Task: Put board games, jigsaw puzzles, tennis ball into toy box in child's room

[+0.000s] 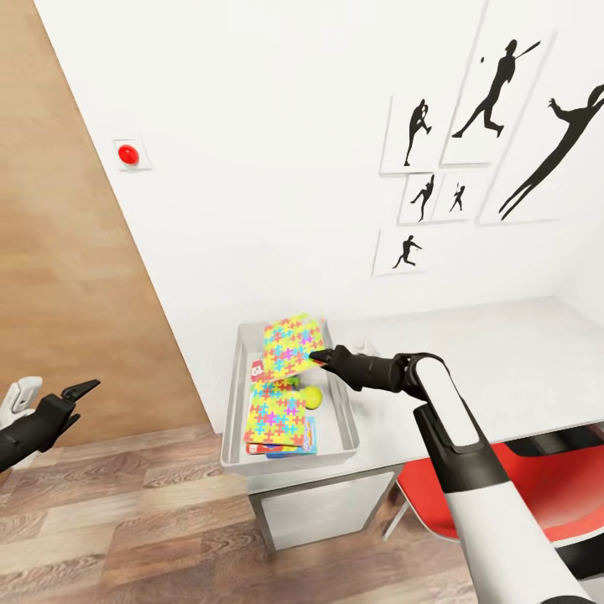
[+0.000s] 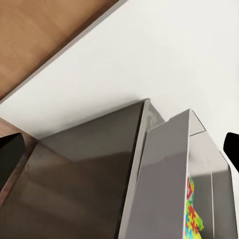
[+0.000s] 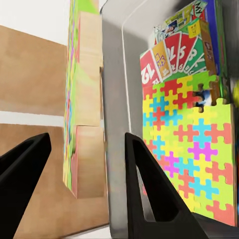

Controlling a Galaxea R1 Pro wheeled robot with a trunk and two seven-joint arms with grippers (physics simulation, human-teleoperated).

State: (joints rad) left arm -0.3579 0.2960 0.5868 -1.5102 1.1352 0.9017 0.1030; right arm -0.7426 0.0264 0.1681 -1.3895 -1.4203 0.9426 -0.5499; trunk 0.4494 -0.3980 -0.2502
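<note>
The pale grey toy box stands at the table's left end. One jigsaw puzzle lies flat inside it on printed board games, with the tennis ball beside it. A second jigsaw puzzle stands tilted over the box's far end. My right gripper is at its edge. In the right wrist view that slab sits edge-on between the open fingers, with a gap on each side. My left gripper hangs open over the floor, left of the table.
A red chair sits under the table beneath my right arm. A brown door fills the left wall, and a red button is on the white wall. Black silhouette pictures hang above the table. Wood floor lies in front.
</note>
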